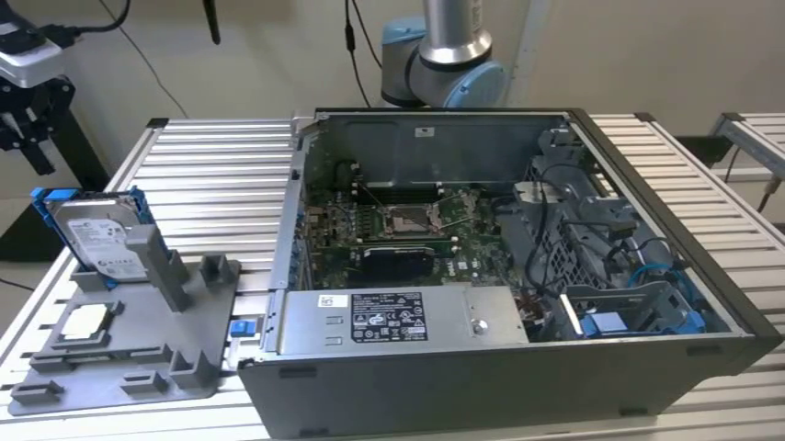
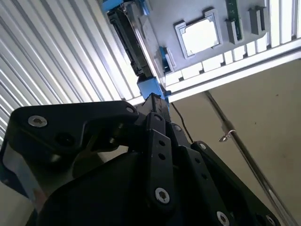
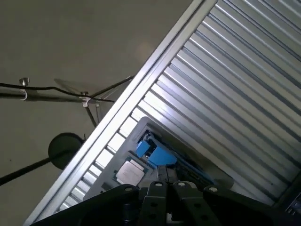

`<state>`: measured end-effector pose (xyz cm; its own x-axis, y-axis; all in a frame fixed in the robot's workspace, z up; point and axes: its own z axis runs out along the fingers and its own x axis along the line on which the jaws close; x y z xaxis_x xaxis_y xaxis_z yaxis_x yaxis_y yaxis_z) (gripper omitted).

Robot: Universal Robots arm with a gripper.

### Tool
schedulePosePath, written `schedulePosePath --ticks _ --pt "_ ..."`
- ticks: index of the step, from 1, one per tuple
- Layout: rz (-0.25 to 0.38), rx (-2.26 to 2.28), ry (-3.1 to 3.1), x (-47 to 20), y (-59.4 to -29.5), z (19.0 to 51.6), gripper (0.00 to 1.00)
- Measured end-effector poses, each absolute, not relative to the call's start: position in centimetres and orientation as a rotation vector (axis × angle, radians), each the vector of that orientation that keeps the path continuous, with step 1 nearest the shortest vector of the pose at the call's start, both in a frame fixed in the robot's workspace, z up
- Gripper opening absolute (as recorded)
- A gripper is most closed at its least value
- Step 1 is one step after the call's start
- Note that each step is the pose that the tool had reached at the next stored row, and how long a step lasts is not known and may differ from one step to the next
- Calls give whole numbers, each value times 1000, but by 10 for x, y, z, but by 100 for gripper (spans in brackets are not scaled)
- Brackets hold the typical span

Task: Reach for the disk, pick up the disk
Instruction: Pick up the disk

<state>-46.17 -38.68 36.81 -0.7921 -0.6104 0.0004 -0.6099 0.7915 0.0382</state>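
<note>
The disk (image 1: 98, 237) is a silver-grey drive with a white label and blue rails. It stands upright on its edge in a slot of the grey fixture (image 1: 135, 358) at the exterior view's left. My gripper (image 1: 28, 129) hangs above and behind it, near the table's far left corner, apart from it. In the second wrist view the black fingers meet at a tip (image 2: 157, 101), shut and holding nothing, just short of the disk (image 2: 134, 44) and its blue rail (image 2: 151, 88). In the first wrist view the gripper (image 3: 165, 172) points at the disk's blue rail (image 3: 155, 153).
A small white-topped square chip (image 1: 86, 322) lies in the fixture in front of the disk, also seen as the chip (image 2: 200, 35). An open computer case (image 1: 491, 276) takes up the middle of the ribbed aluminium table (image 1: 209, 175). Cables and a stand foot (image 3: 66, 148) are on the floor beyond the table edge.
</note>
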Motion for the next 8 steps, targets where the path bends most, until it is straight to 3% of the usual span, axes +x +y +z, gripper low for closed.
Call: schedulePosePath --ticks 8 --pt "-52 1218 -2884 -462 -387 368 0"
